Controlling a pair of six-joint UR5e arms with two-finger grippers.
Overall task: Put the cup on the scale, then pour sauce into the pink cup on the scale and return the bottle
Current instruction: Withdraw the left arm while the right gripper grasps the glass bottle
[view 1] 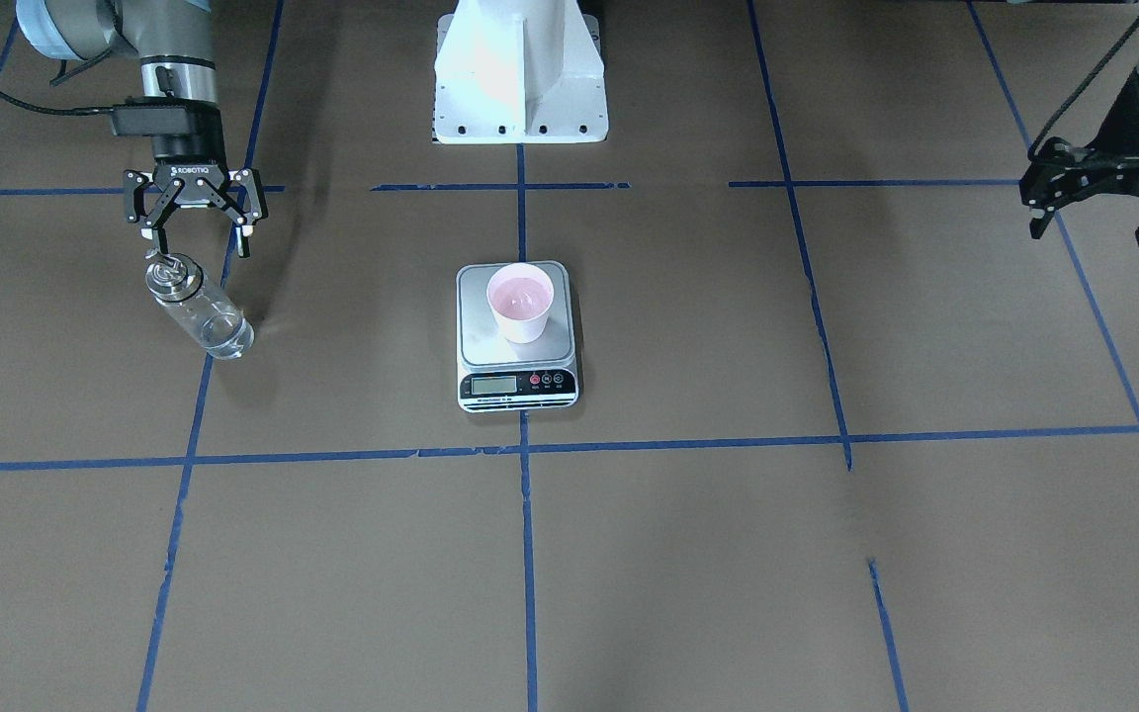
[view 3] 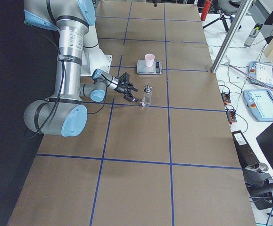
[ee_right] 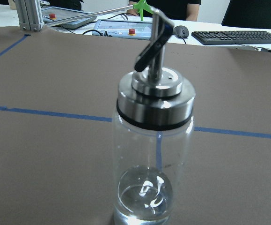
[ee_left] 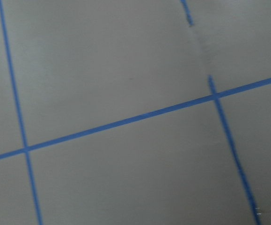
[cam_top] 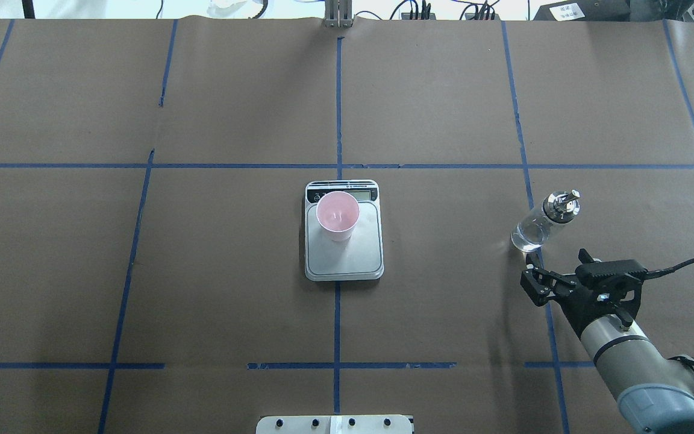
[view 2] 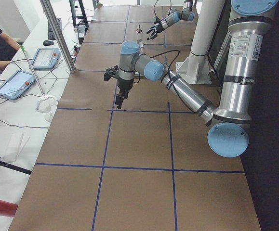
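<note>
The bottle [view 1: 196, 314] stands upright on the tabletop [view 1: 728, 554] on the robot's right side, well apart from the scale [view 1: 490, 346]. Its long axis is vertical and its spout points up. Only a shallow pool of sauce [ee_right: 144, 197] shows at its base.

The right gripper [view 1: 201, 240] sits just beside the bottle on the robot's side, tilted downwards and aimed straight at it. Its jaws are spread and hold nothing. The wrist view shows the whole bottle dead ahead with no finger around it, so the bottle is free-standing in front of the opening, not between the jaws.

The cup [view 1: 520, 302] stands upright on the steel platform of the scale, towards its display end. Faint glints inside suggest liquid, though that is not certain.

The left gripper [view 1: 1092, 222] hangs far off on the other side over bare tabletop, with its jaws apparently apart, so the right arm is much the nearer to the bottle.

Judging from this layout, the bottle looks about to be grasped.
</note>
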